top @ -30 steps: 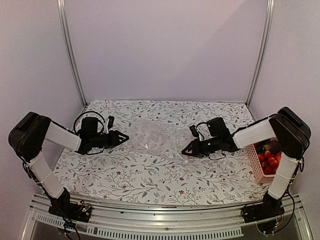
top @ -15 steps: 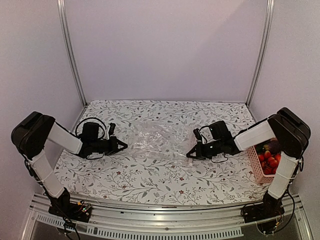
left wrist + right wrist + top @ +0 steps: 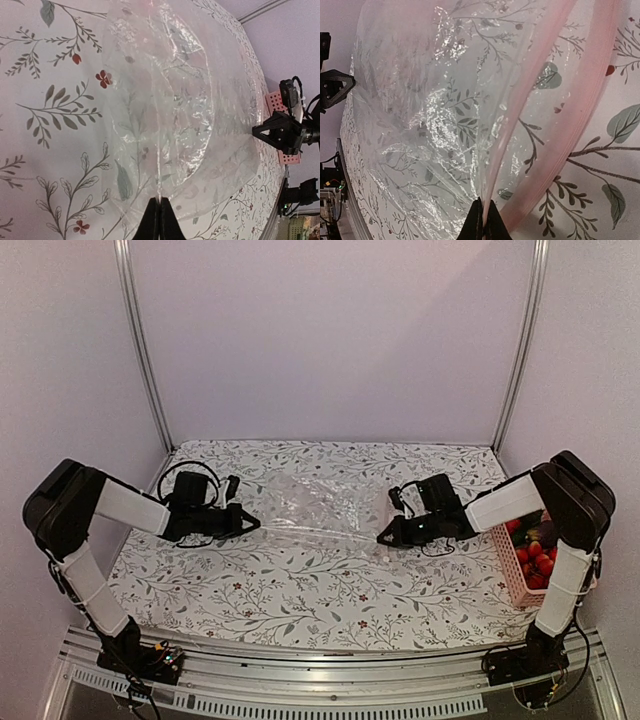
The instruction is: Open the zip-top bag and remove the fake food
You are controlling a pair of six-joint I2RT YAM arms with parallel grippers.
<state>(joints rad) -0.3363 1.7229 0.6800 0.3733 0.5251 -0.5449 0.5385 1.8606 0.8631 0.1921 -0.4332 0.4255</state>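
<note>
The clear zip-top bag [image 3: 315, 505] is stretched between my two grippers over the flowered table. It looks empty and its pink zip strip [image 3: 555, 110] is at the right end. My left gripper [image 3: 252, 524] is shut on the bag's left edge [image 3: 159, 197]. My right gripper [image 3: 383, 537] is shut on one lip of the pink zip end [image 3: 484, 202]. The fake food [image 3: 535, 550], red round pieces and a dark purple one, lies in the pink basket [image 3: 512, 562] at the right.
The flowered tablecloth [image 3: 300, 590] covers the table. Metal frame posts [image 3: 140, 340] stand at the back corners. The pink basket sits at the table's right edge, beside my right arm.
My right gripper has moved a little to the right, away from the left one. The bag has been pulled flatter and tauter between them.
</note>
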